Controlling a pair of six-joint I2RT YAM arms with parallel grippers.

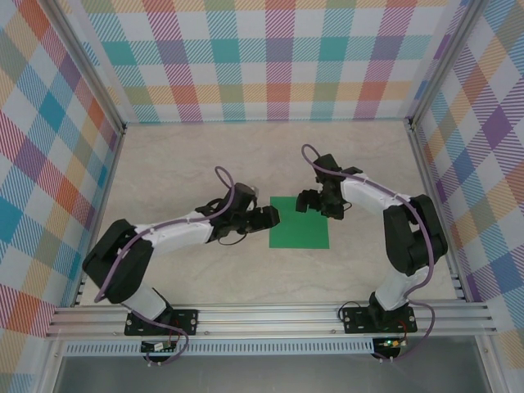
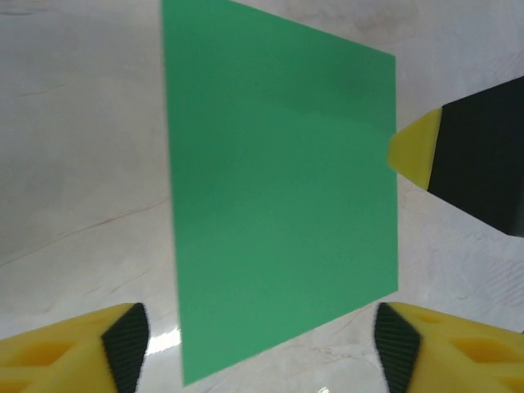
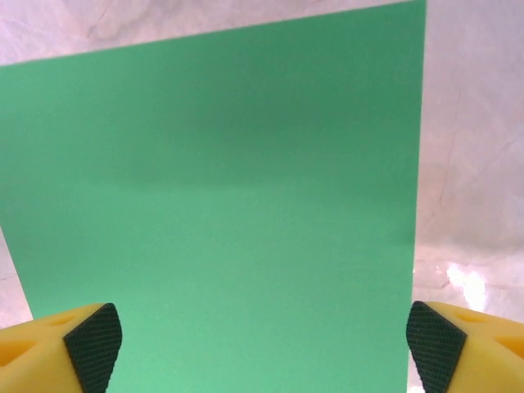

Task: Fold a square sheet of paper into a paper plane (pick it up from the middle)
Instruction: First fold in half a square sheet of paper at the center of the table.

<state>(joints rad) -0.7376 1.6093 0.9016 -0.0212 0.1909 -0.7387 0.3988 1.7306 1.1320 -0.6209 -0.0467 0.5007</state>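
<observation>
The plaid walls [image 1: 262, 57] boxed in a pale marbled surface [image 1: 205, 164], with a metal rail [image 1: 270, 319] along its near edge. The left arm [image 1: 172, 233] reached from the rail toward the middle. The right arm [image 1: 385, 205] bent in from the other side, so the 2 faced each other.

Between them the sheet [image 1: 300, 229] lay flat on the surface as 1 green square, unfolded, roughly midway across. From above, the left fingers [image 1: 266, 216] sat just beside the sheet's left edge. The right fingers [image 1: 309, 201] hung over its far edge, toward the right corner.

In the left wrist view the sheet [image 2: 278, 188] stretched away ahead of me. The left fingers [image 2: 458, 348] stood wide, 1 at each lower corner, with the sheet's near corner lying between them. A yellow tip of the right fingers [image 2: 416, 147] met the sheet's edge on the right of that view, though I could not tell whether it touched.

In the right wrist view the sheet [image 3: 221, 205] lay flat under the right fingers [image 3: 475, 344]. They were spread wide, about as wide as the sheet itself.
</observation>
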